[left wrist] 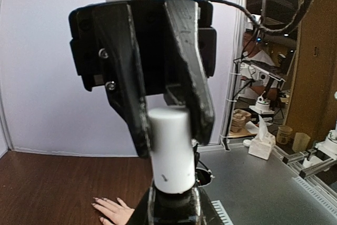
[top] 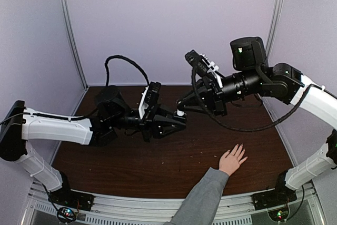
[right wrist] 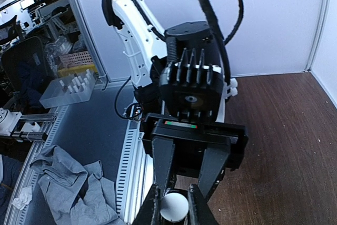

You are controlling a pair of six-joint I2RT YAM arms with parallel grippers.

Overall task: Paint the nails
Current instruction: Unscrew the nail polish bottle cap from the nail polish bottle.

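Note:
A light-skinned hand (top: 231,160) in a grey sleeve lies flat on the brown table at the front right, fingers spread. Its pale nails (top: 240,147) point away from me, and the hand (left wrist: 114,212) also shows low in the left wrist view. Both grippers meet in the air above the middle of the table, left of the hand. My left gripper (top: 178,122) is shut on a small dark polish bottle (left wrist: 174,204). My right gripper (top: 181,109) is shut on the bottle's white cap (left wrist: 168,151), which shows from above as a round disc (right wrist: 175,207). The cap sits against the bottle's top.
A purple backdrop closes the back and sides. The table's metal front rail (top: 158,204) runs between the arm bases. Black cables (top: 118,61) loop above the left arm and below the right one. Off the table's front side lie grey cloth (right wrist: 68,188) and a clear rack (right wrist: 68,89).

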